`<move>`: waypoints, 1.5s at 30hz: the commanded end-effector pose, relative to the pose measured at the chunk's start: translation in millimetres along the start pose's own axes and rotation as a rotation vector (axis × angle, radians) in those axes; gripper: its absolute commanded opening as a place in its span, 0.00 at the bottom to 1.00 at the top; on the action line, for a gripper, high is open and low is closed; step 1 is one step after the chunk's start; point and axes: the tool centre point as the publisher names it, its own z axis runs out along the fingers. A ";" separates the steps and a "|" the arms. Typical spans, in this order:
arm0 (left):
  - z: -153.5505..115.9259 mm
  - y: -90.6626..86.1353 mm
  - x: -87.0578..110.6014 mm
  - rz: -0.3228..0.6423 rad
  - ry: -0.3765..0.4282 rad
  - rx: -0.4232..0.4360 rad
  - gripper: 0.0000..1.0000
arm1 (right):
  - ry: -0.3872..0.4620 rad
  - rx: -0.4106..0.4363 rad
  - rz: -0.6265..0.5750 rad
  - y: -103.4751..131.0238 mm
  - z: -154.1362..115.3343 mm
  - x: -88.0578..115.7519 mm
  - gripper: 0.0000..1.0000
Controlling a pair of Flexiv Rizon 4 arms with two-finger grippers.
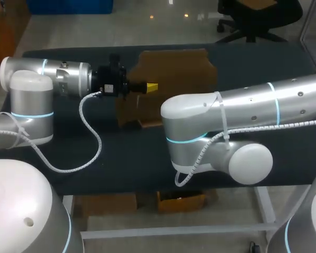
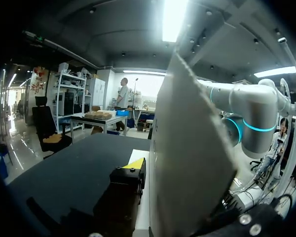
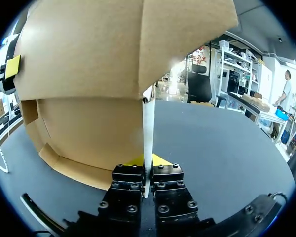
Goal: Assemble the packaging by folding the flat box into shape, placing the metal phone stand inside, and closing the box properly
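Holding half-folded box (image 1: pixel 171 79), clamping a panel in right gripper (image 3: pixel 148 165), left gripper (image 1: pixel 150 86) state untellable, leaving stand insertion and closing.

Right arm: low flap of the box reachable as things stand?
Probably not yet. The right gripper is shut on an upright panel of the cardboard box, so it is busy. The low flap lies close beside it, nothing between, but it would have to let go first.

Brown cardboard box (image 1: pixel 174 71): unassembled, part-folded blank. Panels stand upright above the dark worktop (image 1: pixel 121 158) near its middle, one flap bent along a crease, inner face plain.
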 end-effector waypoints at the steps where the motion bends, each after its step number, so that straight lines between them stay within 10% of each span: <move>1: -2.5 -2.7 2.8 0.004 -0.018 -0.015 1.00 | 0.032 0.015 0.000 3.7 -5.8 -7.7 0.00; 45: -58.8 12.9 15.6 0.282 0.062 -0.308 1.00 | 0.223 0.331 -0.041 27.7 -23.8 -12.3 0.00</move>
